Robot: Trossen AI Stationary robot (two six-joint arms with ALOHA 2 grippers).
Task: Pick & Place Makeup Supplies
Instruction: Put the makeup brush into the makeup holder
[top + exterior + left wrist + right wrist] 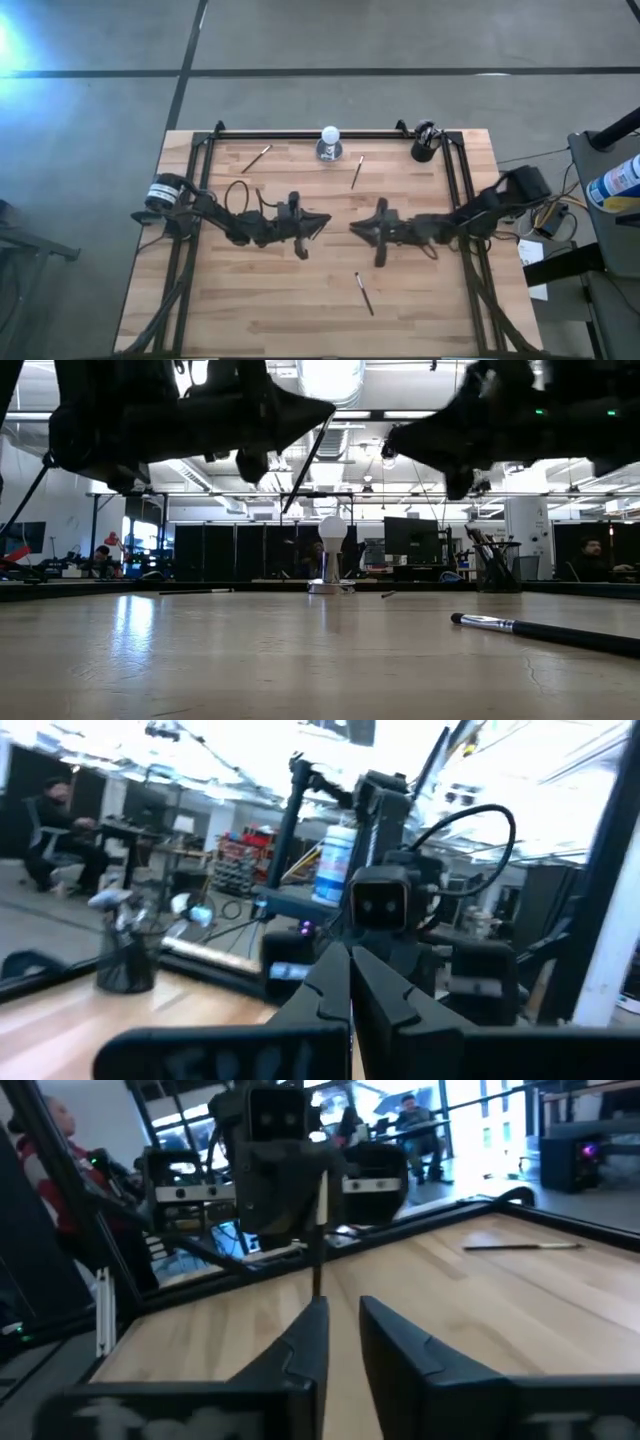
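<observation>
**one stick held up in the air between two arms**

the big wooden table (230,300) fills the high view. picture it as a clock, with 12 at the far edge.

both dark arms reach in toward the middle. the left gripper (318,222) comes from 9 o'clock. its fingers are pressed together, pinching a thin stick (305,465). the stick hangs tilted, high above the wood. the right gripper (356,228) comes from 3 o'clock and faces it, very near. its fingers are spread a little, with a gap between them. nothing is in that gap.

this looks like a hand-off in the air. i think the right gripper must line its gap up with the stick before it squeezes. the stick is very thin, so it would be easy to miss.

the white ball (330,143) on its silver base stands at 12 o'clock. the black cup (425,148) sits near 1 o'clock, with some makeup sticks already in it. that may be where the sticks go.

three more lie flat on the table. a pale stick (256,158) is at 11 o'clock. a dark stick (357,171) is just beside the ball. a brush (364,293) is near 5 o'clock. nothing blocks the way to the cup.
</observation>
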